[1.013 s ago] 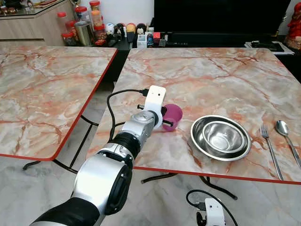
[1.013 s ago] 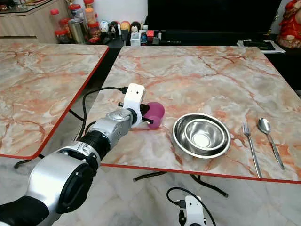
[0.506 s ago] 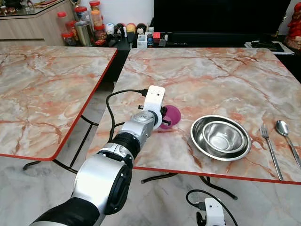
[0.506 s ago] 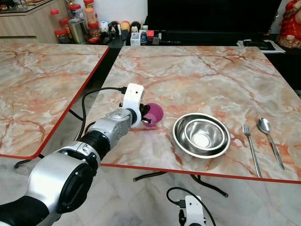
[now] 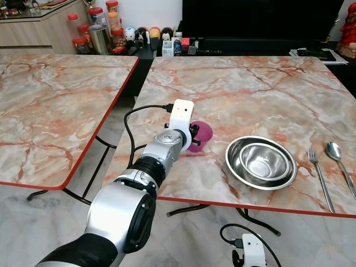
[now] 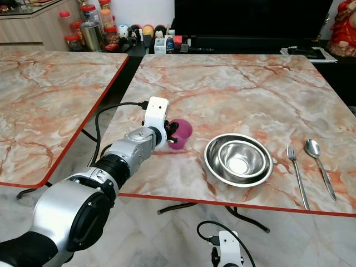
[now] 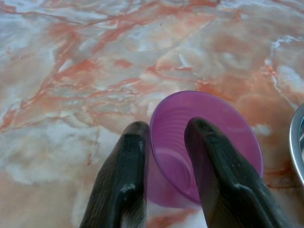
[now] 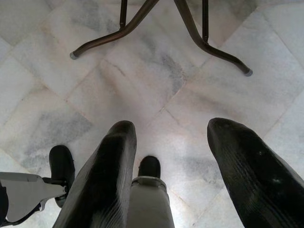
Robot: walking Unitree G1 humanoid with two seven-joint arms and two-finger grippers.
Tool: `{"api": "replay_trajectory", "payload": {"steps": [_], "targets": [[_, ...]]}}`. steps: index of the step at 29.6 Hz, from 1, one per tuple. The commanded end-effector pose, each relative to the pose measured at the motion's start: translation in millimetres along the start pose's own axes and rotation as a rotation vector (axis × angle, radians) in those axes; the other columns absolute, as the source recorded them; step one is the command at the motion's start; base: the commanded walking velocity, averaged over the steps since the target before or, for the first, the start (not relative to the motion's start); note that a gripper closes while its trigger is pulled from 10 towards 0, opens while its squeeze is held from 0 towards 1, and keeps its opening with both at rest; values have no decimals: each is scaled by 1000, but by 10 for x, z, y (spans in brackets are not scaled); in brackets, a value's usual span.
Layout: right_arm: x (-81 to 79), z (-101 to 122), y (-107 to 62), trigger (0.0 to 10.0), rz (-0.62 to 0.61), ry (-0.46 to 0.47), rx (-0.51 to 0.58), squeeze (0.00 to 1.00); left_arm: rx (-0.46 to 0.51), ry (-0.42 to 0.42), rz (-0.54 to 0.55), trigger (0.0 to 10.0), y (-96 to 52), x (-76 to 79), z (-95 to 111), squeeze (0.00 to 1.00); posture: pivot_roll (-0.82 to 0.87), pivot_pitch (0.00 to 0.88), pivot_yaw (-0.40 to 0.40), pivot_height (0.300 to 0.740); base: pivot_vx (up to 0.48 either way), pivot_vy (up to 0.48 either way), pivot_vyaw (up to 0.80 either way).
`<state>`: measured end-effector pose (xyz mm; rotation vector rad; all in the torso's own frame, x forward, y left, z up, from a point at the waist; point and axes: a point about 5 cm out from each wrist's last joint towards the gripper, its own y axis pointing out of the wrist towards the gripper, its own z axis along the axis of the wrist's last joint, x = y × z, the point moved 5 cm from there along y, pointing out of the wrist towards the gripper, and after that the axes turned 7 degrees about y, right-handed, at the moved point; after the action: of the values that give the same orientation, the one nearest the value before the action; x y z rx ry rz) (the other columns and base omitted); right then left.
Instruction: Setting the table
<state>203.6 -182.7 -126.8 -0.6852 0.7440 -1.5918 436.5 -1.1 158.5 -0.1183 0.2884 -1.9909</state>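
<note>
- Marble-patterned, red-edged table [image 5: 233,83] carries the place setting, with a second table of the same kind [image 5: 50,105] to its left and white stone floor [image 8: 156,90] beneath.
- Purple plastic cup [image 5: 200,135] stands near the table's front-left part, mouth up and tilted a little, just left of the steel bowls.
- Left gripper [image 7: 166,142] is open astride the cup's rim, one black finger [image 7: 124,175] outside the wall and the other inside the mouth, as the left wrist view shows.
- Silver left arm [image 5: 158,158] reaches forward over the table's near edge to the cup, a black cable looping from its white wrist camera housing [image 5: 182,115].
- Two nested steel bowls [image 5: 260,162] sit right of the cup, close to the front edge.
- Fork [image 5: 320,177] and spoon [image 5: 338,161] lie side by side right of the bowls, handles toward the robot.
- Right gripper [image 8: 166,166] hangs low by the floor, fingers spread wide and empty, table legs [image 8: 190,33] beyond it.
- Jars and small bottles [image 5: 103,30] crowd a dark shelf behind the tables.
</note>
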Motion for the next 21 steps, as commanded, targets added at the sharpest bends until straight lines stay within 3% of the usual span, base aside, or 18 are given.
{"api": "replay_trajectory", "payload": {"steps": [1, 21], "targets": [[-10, 28, 6, 10000, 0, -1, 7, 0, 10, 6, 1, 10000, 1, -9, 40, 0, -40, 0, 36, 736, 0, 0, 0], [-5, 82, 18, 10000, 1, -7, 16, 0, 34, 57, 31, 10000, -10, -115, 129, 0, -31, 0, 26, 736, 0, 0, 0]]}}
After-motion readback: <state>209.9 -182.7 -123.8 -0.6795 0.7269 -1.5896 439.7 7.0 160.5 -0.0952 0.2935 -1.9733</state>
